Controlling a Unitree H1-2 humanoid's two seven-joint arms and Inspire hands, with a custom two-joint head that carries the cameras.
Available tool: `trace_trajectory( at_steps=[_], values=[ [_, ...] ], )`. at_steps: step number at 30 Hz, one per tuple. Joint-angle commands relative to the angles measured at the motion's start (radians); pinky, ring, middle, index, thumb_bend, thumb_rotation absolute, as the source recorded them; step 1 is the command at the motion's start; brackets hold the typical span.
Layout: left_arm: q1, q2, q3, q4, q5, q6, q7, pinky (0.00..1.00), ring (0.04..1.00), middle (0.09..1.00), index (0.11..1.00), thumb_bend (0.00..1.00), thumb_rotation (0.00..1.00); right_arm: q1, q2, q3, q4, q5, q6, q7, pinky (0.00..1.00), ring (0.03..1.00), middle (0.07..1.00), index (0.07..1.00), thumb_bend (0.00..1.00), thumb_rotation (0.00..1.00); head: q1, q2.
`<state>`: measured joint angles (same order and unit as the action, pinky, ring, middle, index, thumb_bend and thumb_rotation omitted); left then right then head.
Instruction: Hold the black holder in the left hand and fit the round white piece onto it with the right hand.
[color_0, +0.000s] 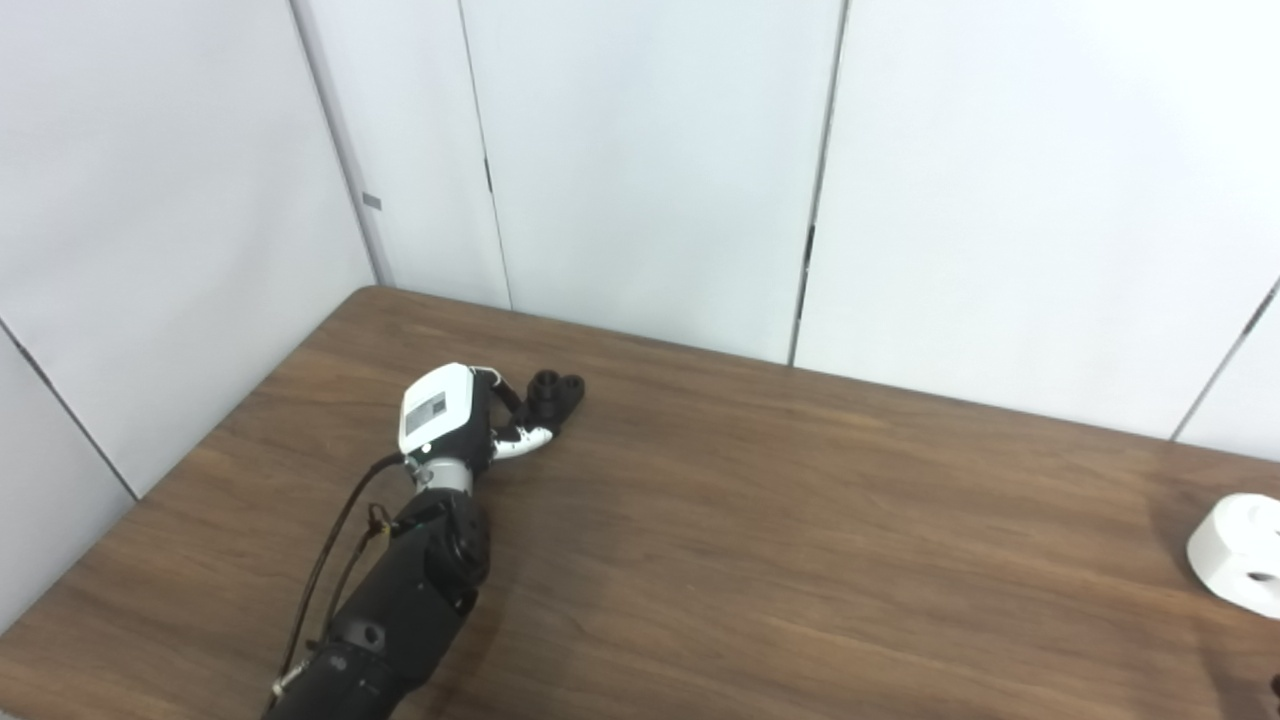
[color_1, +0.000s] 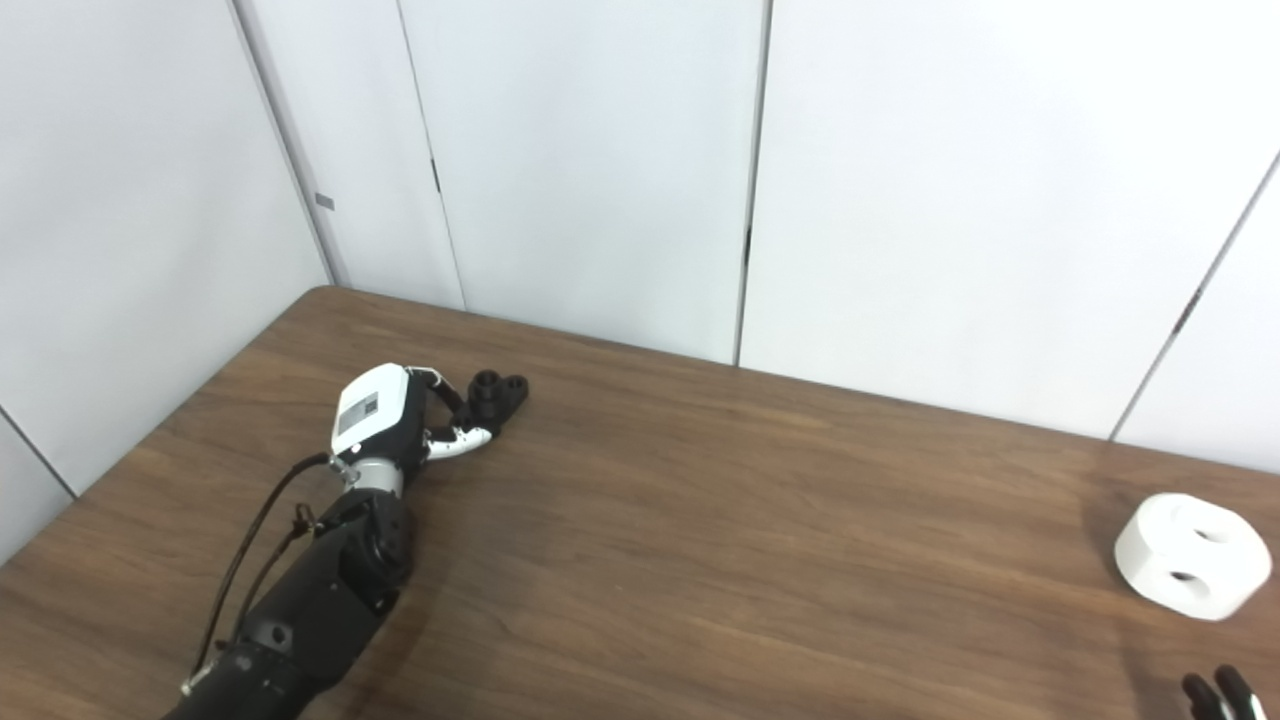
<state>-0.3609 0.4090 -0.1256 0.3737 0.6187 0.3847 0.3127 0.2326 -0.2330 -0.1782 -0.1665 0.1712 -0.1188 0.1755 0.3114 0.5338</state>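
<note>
Black holder (color_1: 497, 393) lies on table (color_1: 700, 560) far-left; left hand (color_1: 400, 420) has fingers curling around it, probably to lift; firm grip unclear. Round white piece (color_1: 1190, 568) sits far right, untouched. Right hand (color_1: 1215, 695) barely visible, fingers open.

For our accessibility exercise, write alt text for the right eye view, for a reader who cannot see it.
A robot's left hand reaches across a brown wooden table, its fingers at a small black holder near the far left corner. A round white piece with two holes sits far right, and dark fingertips of the right hand show at the bottom right edge.
</note>
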Motion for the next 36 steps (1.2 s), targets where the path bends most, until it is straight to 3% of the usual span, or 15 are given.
trace_trajectory(
  at_steps=[1, 21, 28, 33, 36],
  values=[
    [-0.018, 0.0, -0.02, 0.016, 0.019, -0.011, -0.005, 0.95, 0.859, 0.754, 0.482, 0.52, 0.06, 0.014, 0.006, 0.01, 0.002, 0.009, -0.011, 0.002, 1.0, 1.0, 0.958, 0.996, 0.61, 1.0, 0.001, -0.001],
    [-0.016, -0.013, 0.003, 0.015, -0.022, -0.007, -0.02, 0.9, 0.848, 0.741, 0.482, 0.52, 0.05, 0.015, 0.008, 0.015, -0.004, 0.01, 0.002, 0.001, 1.0, 1.0, 0.956, 0.992, 0.62, 1.0, -0.009, 0.009],
    [0.035, -0.013, 0.028, -0.095, -0.084, 0.03, -0.118, 0.83, 0.835, 0.754, 0.484, 0.52, 0.05, 0.018, 0.006, 0.024, -0.018, 0.002, 0.009, 0.0, 1.0, 1.0, 0.955, 0.995, 0.62, 1.0, -0.027, 0.022],
    [0.099, 0.008, 0.024, -0.209, -0.105, 0.016, -0.198, 0.88, 0.866, 0.779, 0.486, 0.51, 0.05, 0.023, -0.007, 0.035, -0.023, 0.004, 0.021, 0.007, 1.0, 1.0, 0.992, 1.0, 0.65, 1.0, -0.032, 0.026],
    [0.129, 0.011, 0.021, -0.255, -0.102, -0.008, -0.221, 0.86, 0.869, 0.789, 0.486, 0.52, 0.05, 0.027, -0.008, 0.037, -0.039, 0.01, 0.053, 0.002, 1.0, 1.0, 0.989, 1.0, 0.66, 1.0, -0.038, 0.033]
  ],
)
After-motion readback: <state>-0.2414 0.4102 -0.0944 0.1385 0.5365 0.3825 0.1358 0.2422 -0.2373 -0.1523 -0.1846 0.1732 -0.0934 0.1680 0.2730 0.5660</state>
